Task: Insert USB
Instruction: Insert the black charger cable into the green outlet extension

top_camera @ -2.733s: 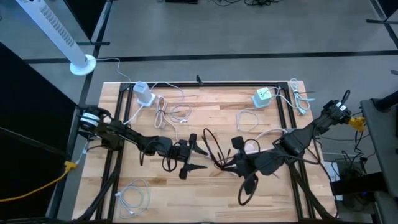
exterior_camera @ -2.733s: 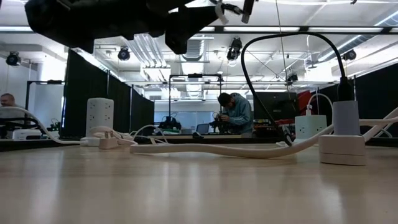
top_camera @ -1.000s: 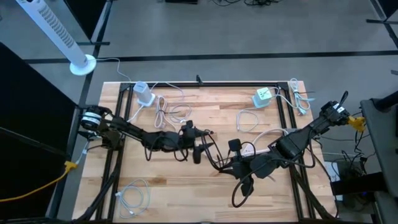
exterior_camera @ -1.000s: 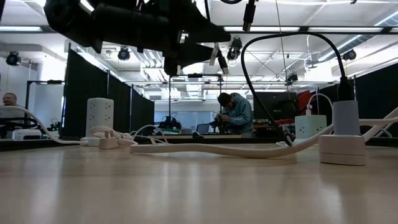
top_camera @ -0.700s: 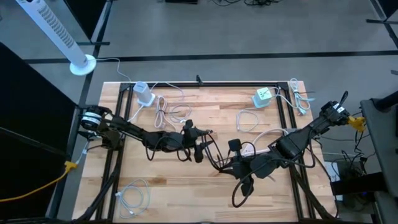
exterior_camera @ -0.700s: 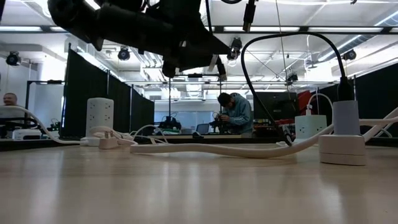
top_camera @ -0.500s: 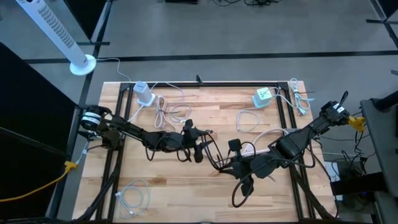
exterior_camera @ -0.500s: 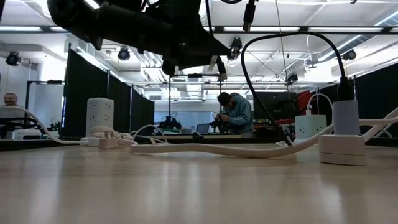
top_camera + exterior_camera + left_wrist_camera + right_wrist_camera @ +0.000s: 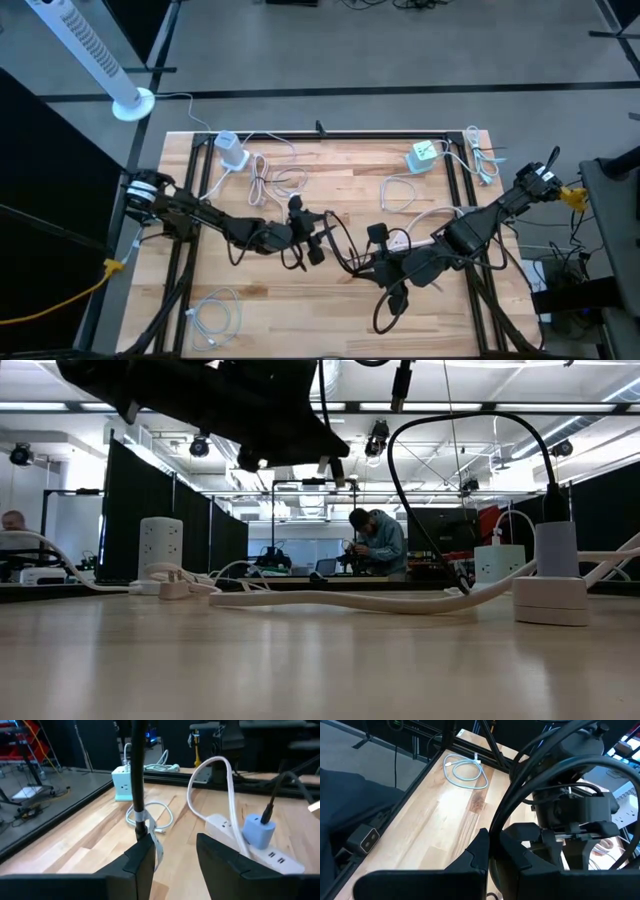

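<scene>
A black USB cable [image 9: 340, 238] loops above the table's middle. Its far plug [image 9: 270, 810] sticks in a blue charger [image 9: 259, 829] that stands on a white power strip [image 9: 405, 240]. My right gripper [image 9: 358, 265] is shut on the cable, high over the table's middle. My left gripper [image 9: 312, 236] hangs level beside it, open. A stretch of the cable wrapped in a white band [image 9: 145, 822] stands upright between its fingers [image 9: 175, 851]. The cable's free plug cannot be made out. My left gripper comes at the cable level, from the table's left, fingers across it. The banded stretch [image 9: 146, 831] lies at the inner face of one finger [image 9: 142, 860]; the other finger [image 9: 220, 857] stands clear. Whether it truly touches I cannot tell. My right gripper pinches a run of the black cable [image 9: 493, 832] between its two fingers. The fingers slant down toward the table's left. The cable is lifted clear and loops up past the fingertips.
A white charger [image 9: 232, 150] and coiled white cords [image 9: 275, 180] lie far left. A green-white power cube [image 9: 422, 155] sits far right. Another white cord coil [image 9: 212, 315] lies near left. A person [image 9: 378, 545] stands in the room beyond the table.
My left gripper has rolled about its wrist and tipped, its fingertips swinging a little toward the table's far edge beside the cable. My right gripper has kept still with the cable.
</scene>
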{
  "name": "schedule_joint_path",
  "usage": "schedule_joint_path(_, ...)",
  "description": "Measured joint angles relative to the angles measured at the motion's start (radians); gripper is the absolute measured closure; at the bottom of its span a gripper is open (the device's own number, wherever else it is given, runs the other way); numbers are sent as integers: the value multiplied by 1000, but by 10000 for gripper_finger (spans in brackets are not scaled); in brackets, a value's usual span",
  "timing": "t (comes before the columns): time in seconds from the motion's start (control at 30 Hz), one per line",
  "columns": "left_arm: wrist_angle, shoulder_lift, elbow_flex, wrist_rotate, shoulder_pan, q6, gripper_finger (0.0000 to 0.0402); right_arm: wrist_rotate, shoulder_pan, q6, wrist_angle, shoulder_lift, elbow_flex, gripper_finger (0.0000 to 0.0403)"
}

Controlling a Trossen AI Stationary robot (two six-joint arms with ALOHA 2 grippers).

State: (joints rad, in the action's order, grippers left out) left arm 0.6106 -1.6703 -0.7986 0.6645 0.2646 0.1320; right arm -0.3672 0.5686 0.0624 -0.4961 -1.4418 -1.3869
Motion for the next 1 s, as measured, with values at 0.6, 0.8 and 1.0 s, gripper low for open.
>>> schedule_joint_path(0.6, -718, 24, -305, 155, 62, 132, 298, 0, -6, -10, 0, 0, 1, 398)
schedule_joint_path(0.8, -801, 34, -306, 192, 97, 243, 277, 0, -6, -24, -1, 1, 7, 398)
schedule_joint_path(1.0, -805, 49, -306, 201, 160, 246, 222, 0, -6, -18, -2, 1, 11, 398)
